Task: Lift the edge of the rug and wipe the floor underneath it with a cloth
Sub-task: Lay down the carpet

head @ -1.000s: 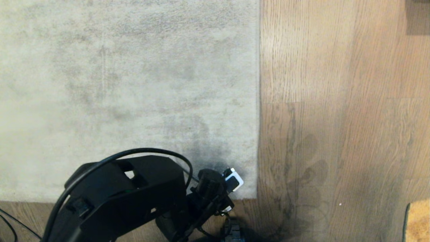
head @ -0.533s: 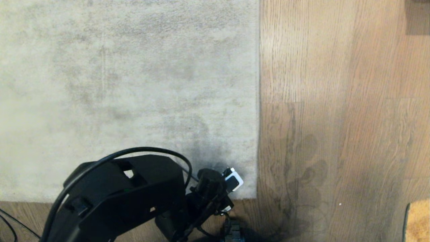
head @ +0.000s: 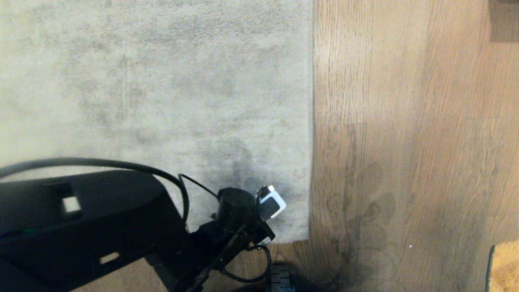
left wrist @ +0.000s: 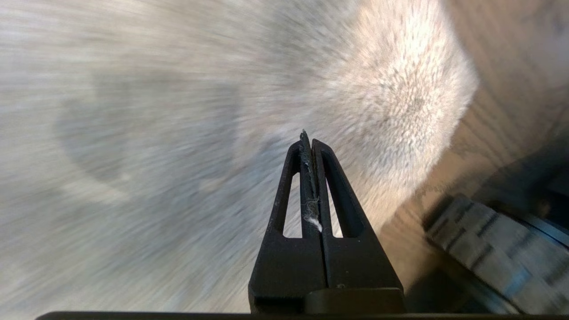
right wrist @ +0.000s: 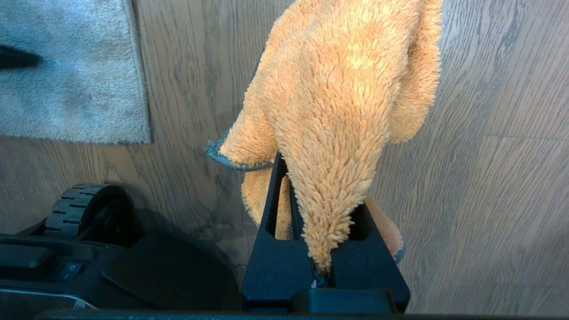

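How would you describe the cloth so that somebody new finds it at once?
Start from the wood-grain floor beside the grey rug. Above it the right gripper holds the cloth in its jaws. It is the only orange, fuzzy thing, with a thin grey hem.

1. left gripper (left wrist: pixel 310 138) fingers pressed together, a white fluff tuft (left wrist: pixel 314 221) caught between them.
2. Blurred grey-beige rug (left wrist: pixel 178 111) beyond, its rounded rug corner (left wrist: pixel 426 98) near tips.
3. Wood floor (left wrist: pixel 511 66) beside; ridged wheel (left wrist: pixel 493 249) nearby.
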`<state>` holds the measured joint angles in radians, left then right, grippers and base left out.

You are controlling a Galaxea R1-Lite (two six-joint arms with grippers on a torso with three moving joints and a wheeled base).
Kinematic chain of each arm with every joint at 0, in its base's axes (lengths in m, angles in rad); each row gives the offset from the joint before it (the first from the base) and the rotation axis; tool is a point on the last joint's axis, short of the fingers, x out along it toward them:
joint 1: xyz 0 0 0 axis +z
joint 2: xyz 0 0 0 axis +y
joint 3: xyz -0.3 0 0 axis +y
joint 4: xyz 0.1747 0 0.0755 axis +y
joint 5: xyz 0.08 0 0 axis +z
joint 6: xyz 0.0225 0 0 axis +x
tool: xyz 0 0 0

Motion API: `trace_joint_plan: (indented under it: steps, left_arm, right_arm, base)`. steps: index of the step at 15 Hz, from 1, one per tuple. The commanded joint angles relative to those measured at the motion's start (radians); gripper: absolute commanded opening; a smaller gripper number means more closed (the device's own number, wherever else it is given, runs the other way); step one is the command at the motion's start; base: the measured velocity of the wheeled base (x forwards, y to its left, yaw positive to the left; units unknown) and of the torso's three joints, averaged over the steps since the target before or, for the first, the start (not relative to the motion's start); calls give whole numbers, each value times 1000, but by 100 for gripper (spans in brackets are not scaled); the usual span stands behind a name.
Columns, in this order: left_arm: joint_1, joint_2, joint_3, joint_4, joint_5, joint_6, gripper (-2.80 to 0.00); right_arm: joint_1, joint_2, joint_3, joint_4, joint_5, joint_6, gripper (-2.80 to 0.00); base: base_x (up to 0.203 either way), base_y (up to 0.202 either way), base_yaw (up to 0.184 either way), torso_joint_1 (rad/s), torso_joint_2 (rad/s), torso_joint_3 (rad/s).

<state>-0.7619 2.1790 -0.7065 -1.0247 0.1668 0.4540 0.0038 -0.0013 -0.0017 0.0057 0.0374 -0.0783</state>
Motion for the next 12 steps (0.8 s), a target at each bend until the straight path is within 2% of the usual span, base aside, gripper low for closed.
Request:
trace_joint_plan:
  steps: [1, 7, 12]
  left_arm:
    - [0, -231, 118, -6, 1, 1, -280]
    - [10, -681, 450, -2, 4, -32, -280]
    - [29, -974, 581, 116, -2, -70, -280]
  right_arm:
    - [0, 1, 0, 0, 1, 0, -280]
    - [1, 1, 0, 0, 1, 0, -280]
    - [1, 1, 0, 0, 1, 0, -280]
  base:
    - [0, 0, 0, 0, 0, 0]
    - [0, 0, 0, 0, 0, 0]
    - [0, 0, 0, 0, 0, 0]
